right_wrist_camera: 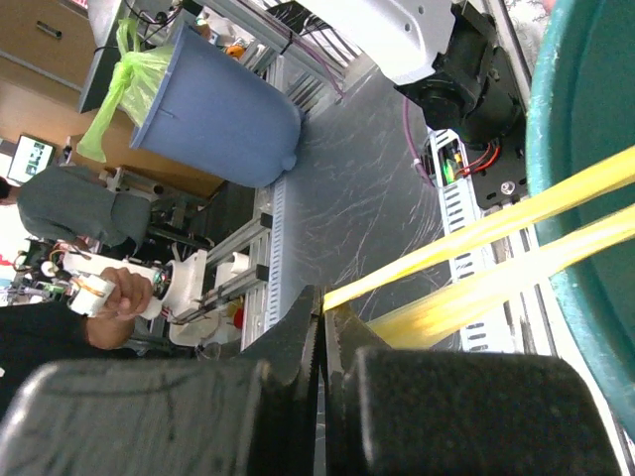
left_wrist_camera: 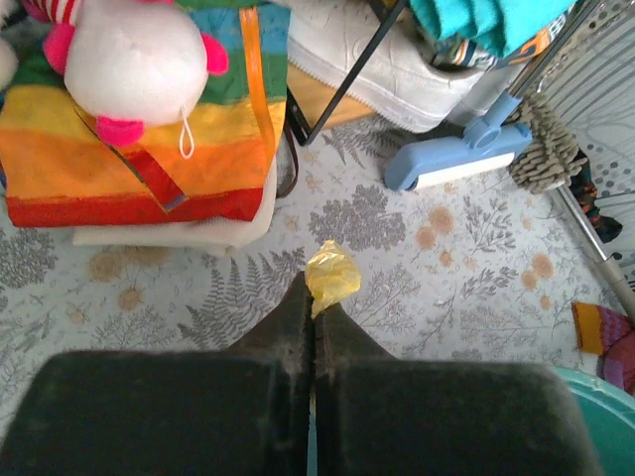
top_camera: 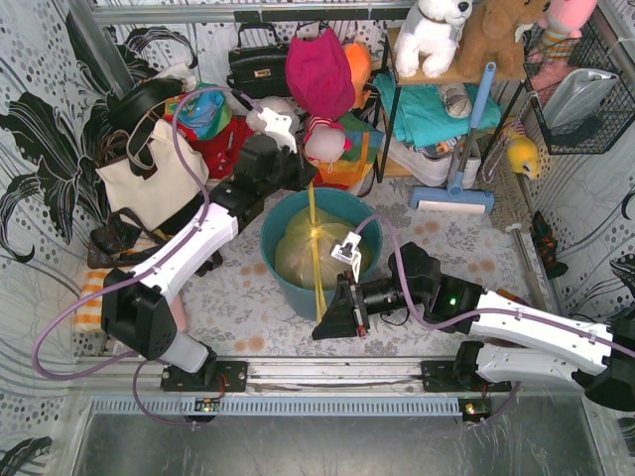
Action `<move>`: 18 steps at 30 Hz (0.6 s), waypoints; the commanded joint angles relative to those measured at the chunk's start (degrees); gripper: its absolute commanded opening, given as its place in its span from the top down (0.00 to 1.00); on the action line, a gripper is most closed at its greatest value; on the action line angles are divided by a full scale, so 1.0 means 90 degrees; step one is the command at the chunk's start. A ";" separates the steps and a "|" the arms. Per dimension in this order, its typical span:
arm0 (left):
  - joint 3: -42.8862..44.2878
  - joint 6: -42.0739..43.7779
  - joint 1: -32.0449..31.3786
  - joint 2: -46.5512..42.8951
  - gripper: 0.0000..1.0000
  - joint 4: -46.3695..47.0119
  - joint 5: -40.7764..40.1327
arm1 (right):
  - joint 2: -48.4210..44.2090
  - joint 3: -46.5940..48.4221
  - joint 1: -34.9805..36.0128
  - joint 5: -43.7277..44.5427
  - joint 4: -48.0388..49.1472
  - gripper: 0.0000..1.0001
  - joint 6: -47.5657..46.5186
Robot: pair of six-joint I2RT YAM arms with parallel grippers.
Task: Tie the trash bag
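Now we pinch stretched ends of the bag (top_camera: 298, 253) in left gripper (left_wrist_camera: 316, 296) and right gripper (right_wrist_camera: 319, 305), judging it light, slippery, tearable

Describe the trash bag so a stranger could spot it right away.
On the floral table, find the round teal bin. The trash bag is the translucent yellow-green liner inside it, alone in having thin strips stretched taut over the rim.

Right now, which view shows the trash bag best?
Top external: the whole trash bag sits in the teal bin, ends stretched. Left wrist shows only a pinched tip; right wrist, just taut strands.
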 commanded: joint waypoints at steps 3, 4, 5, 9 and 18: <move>0.0036 0.0071 0.0240 -0.0024 1.00 0.0867 -0.0665 | -0.0218 0.0010 0.0316 -0.0702 0.0261 1.00 0.0243; 0.0073 0.0036 0.0241 -0.0118 1.00 0.0878 -0.0539 | -0.0213 0.0128 0.0309 -0.0585 0.0207 1.00 0.0191; 0.0128 0.0011 0.0239 -0.0209 1.00 0.0882 -0.0384 | -0.0206 0.0274 0.0309 -0.0416 0.0080 1.00 0.0113; 0.0593 -0.0103 0.0243 -0.0473 1.00 0.0787 0.0366 | -0.0078 0.1232 0.0309 0.0583 -0.0270 1.00 -0.0366; 0.1176 -0.1423 0.0194 -0.1015 1.00 0.2033 0.2576 | 0.1128 0.3814 0.0264 0.3792 -0.0220 1.00 -0.2069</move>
